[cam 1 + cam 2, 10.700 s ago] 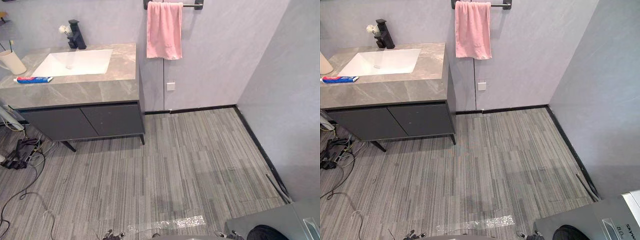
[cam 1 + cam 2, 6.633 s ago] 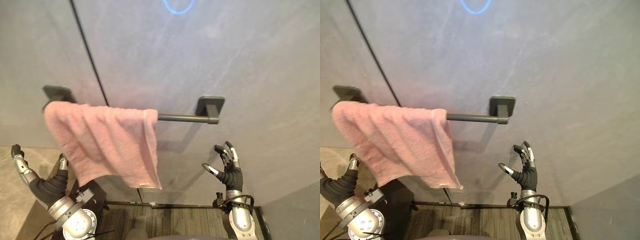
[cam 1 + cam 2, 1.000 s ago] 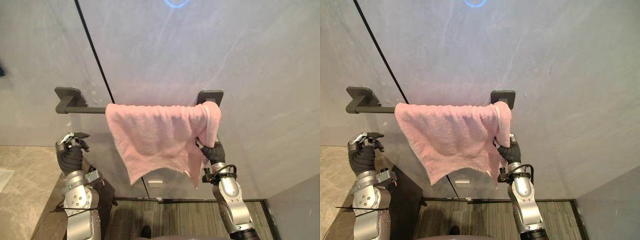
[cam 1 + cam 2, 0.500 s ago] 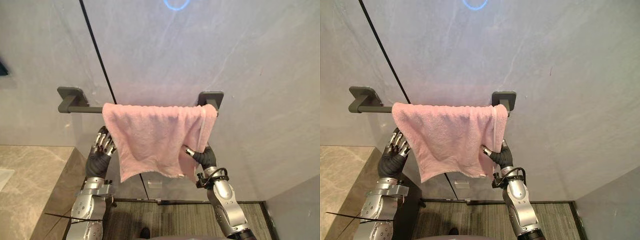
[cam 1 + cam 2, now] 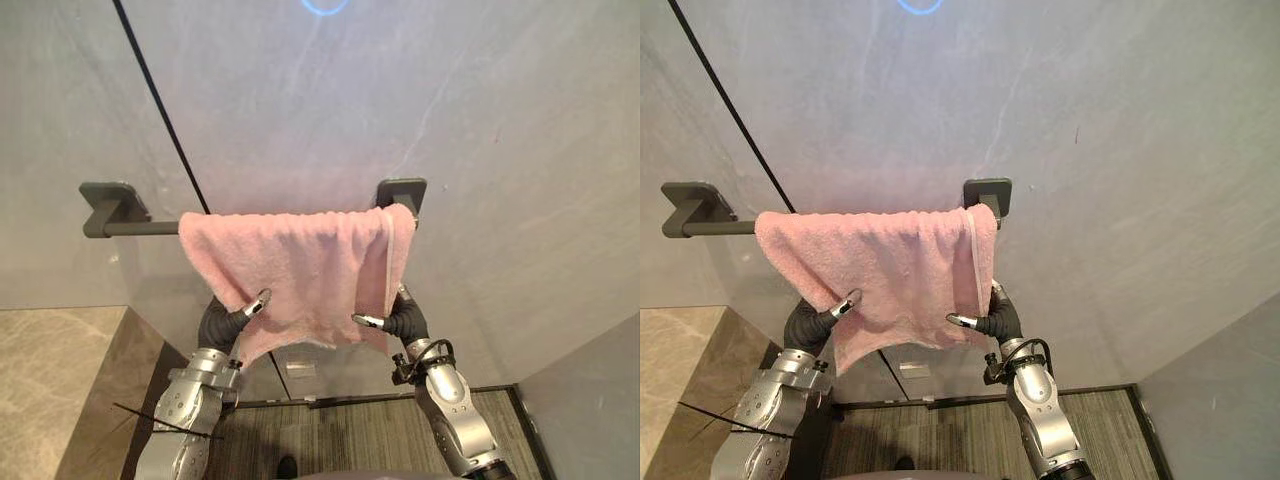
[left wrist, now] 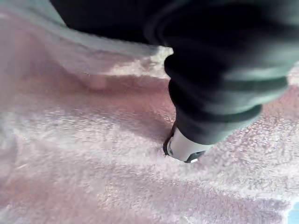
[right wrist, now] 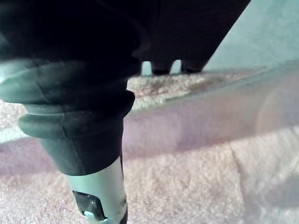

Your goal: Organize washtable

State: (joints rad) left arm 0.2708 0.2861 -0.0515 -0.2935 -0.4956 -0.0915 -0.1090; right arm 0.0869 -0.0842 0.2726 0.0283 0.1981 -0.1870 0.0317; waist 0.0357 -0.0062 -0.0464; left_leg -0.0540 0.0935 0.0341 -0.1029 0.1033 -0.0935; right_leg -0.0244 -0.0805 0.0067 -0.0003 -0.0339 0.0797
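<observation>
**Towel.** One pink towel (image 5: 300, 270) is recorded. It is draped over one dark towel bar (image 5: 140, 228) directly above both hands and spread between them.

**Left hand.** The left hand (image 5: 224, 323) is set at the towel's lower corner on its own side, with the thumb laid on the front face of the cloth. The rest of the hand is covered by the towel, so it cannot be told whether a hold is closed.

**Right hand.** The right hand (image 5: 403, 320) is placed likewise at the opposite lower edge, thumb in front. Its state cannot be told either.

**Handling.** The towel is judged light, soft and limp, with a rough pile that should not slip readily. No breakage is to be feared, though it may be dragged off the bar if pulled unevenly. Hold is best taken at the lower corners or side hems.

**Fittings.** Two wall brackets (image 5: 402, 190) are counted, one above the right hand and one beyond the left.
</observation>
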